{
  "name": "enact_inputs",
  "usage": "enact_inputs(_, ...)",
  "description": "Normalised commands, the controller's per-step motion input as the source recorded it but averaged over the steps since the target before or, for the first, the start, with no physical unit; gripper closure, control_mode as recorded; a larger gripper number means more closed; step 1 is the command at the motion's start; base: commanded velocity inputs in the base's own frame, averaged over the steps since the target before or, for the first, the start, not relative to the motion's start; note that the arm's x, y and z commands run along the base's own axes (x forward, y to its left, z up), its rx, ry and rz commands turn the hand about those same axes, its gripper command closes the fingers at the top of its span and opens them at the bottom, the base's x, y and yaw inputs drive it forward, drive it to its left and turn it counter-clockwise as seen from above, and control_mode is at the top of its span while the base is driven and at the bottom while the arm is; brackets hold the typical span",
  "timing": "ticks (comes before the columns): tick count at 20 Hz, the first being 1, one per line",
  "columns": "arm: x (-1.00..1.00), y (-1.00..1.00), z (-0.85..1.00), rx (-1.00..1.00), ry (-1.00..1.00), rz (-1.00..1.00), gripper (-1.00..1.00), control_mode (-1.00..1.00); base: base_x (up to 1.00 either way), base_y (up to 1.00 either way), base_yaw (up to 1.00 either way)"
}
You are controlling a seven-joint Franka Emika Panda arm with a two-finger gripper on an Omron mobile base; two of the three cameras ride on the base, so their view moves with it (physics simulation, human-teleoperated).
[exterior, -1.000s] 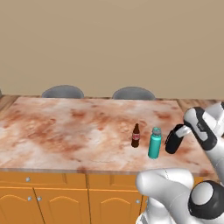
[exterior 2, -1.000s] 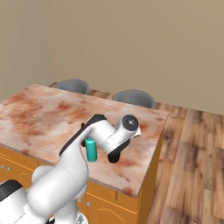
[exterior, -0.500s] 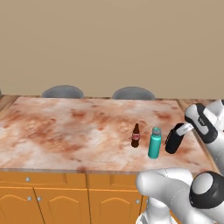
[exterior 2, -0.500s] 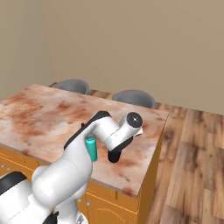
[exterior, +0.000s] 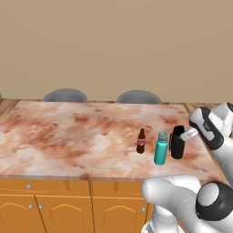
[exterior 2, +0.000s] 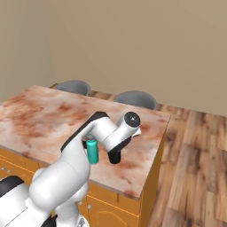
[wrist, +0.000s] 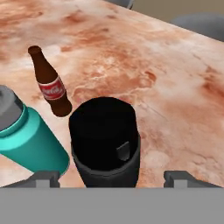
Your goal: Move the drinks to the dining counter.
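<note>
Stone comes first: we see the wide reddish-brown marbled dining counter [exterior: 68, 132] over orange wooden cabinet doors [exterior: 59, 211], with two grey rounded chair backs [exterior: 65, 95] behind it. On its slab, near the right end, three drinks stand upright in a row: the black cylindrical flask [wrist: 105, 142], the teal bottle with grey cap [exterior: 160, 148] just beside it, then the small dark-brown bottle with red label [exterior: 141, 141]. Our two-finger gripper [wrist: 111, 177] has its fingers spread apart either side of the flask, clear of its wall.
</note>
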Motion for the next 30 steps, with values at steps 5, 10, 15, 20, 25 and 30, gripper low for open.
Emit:
enact_inputs(5,-0.21,0.00,0.05,0.00,-0.06,0.00,-1.00,-1.00,0.00,0.00,0.00)
enact_inputs(10,-0.23,-0.02,0.18,0.00,-0.08,0.00,-1.00,-1.00,0.00,0.00,0.00)
enact_inputs(15,-0.38,-0.05,0.47,0.00,-0.09,0.00,-1.00,-1.00,0.00,0.00,0.00)
enact_inputs(20,-0.52,-0.01,0.60,0.00,-0.17,0.00,-1.00,-1.00,0.00,0.00,0.00)
enact_inputs(25,-0.56,-0.02,0.63,0.00,-0.30,0.00,-1.00,-1.00,0.00,0.00,0.00)
enact_inputs(30,-0.67,-0.07,0.41,0.00,-0.44,0.00,-1.00,-1.00,0.00,0.00,0.00)
